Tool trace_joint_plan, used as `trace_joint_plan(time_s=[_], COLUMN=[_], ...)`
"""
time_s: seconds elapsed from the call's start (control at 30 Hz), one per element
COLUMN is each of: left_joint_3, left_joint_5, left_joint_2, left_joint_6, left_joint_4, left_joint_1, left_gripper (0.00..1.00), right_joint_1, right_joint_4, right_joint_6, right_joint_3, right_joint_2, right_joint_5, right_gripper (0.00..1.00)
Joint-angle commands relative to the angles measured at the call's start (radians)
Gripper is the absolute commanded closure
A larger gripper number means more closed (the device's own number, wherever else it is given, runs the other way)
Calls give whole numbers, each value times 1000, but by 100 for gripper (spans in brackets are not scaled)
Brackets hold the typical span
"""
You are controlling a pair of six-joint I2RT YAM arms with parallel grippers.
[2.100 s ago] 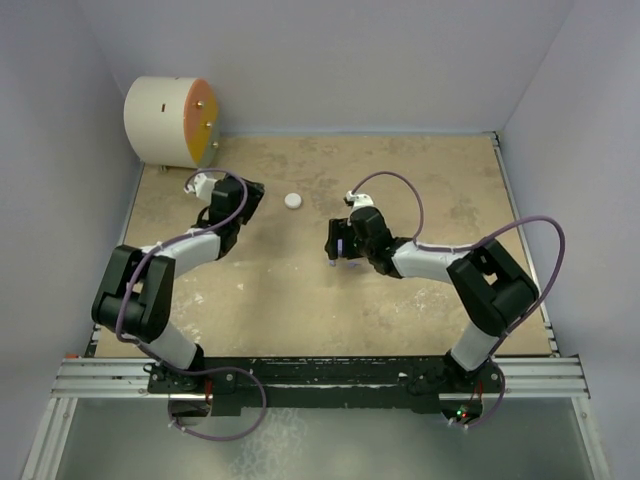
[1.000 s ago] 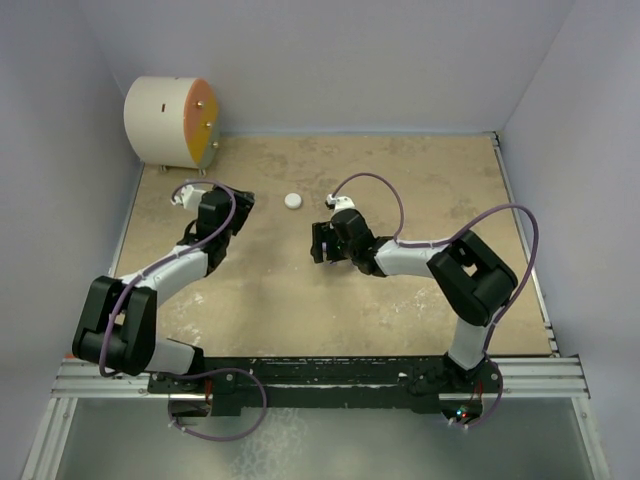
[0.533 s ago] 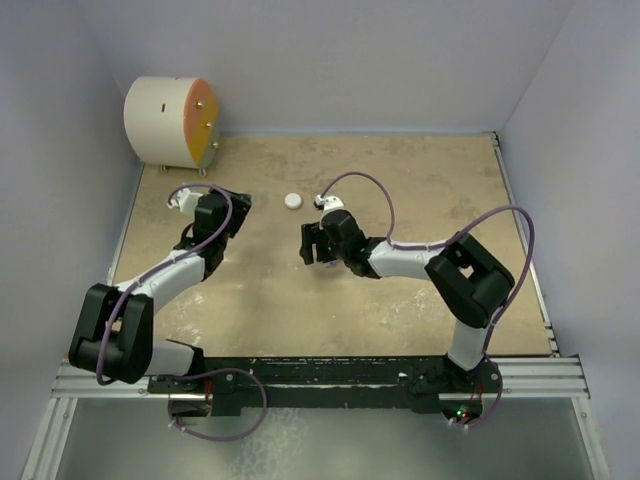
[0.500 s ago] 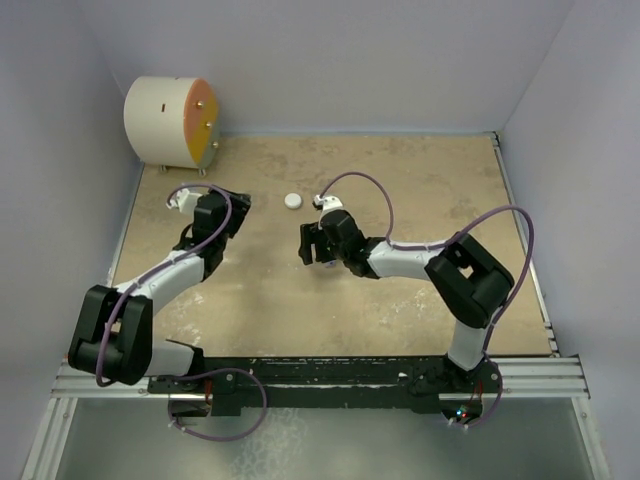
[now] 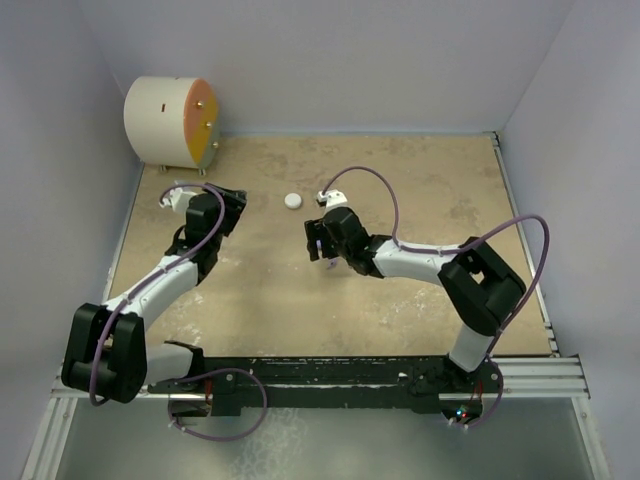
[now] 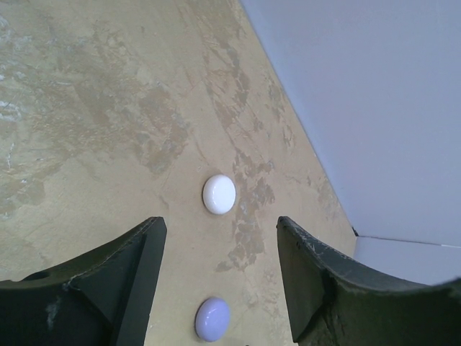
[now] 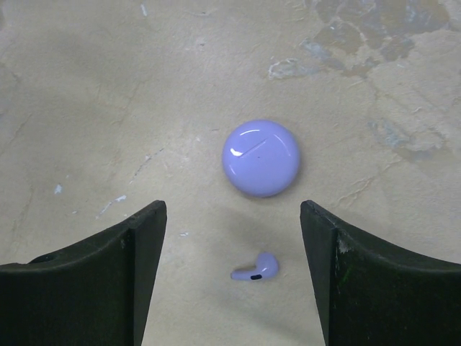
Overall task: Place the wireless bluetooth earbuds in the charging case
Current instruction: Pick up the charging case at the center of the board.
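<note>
Over the lilac case half (image 7: 261,157) and earbud (image 7: 256,269), right pincer (image 7: 232,216) spread, nudged leftward, left pincer (image 6: 220,227) spread, edged leftward

Reaching far and left with the left gripper (image 6: 220,223), jaws spread well apart. Stretching in toward the middle with the right gripper (image 7: 232,210), elbow bent, jaws wide too, pointing down.

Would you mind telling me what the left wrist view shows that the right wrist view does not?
Only the left wrist view shows the white case half and the pale wall. Only the right wrist view shows a lilac earbud, lying loose and not touching any disc. Both show the tan table and a lilac case half, probably the same one.
</note>
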Motion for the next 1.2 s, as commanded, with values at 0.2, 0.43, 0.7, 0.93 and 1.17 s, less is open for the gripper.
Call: trace_joint_plan(time_s=[0.2, 0.43, 0.7, 0.93, 1.17], left_joint_3=[-1, 0, 3, 4, 5], left_joint_5=[136, 152, 162, 170, 180], left_joint_2=[39, 32, 45, 59, 60], left_joint_6=[16, 28, 28, 22, 23], left_joint_4=[35, 27, 34, 50, 58], left_joint_1=[7, 7, 7, 7, 7], left_gripper=[38, 38, 38, 38, 39], right_joint_1=[-34, -54, -91, -97, -98], right_joint_4=[42, 97, 169, 173, 175], right_joint_6=[-167, -303, -383, -392, -395], right_joint_3=[24, 43, 35, 49, 53], right_joint_2=[40, 81, 102, 137, 162], right_joint_5=[41, -26, -179, -207, -210], right_gripper=[22, 22, 23, 26, 29])
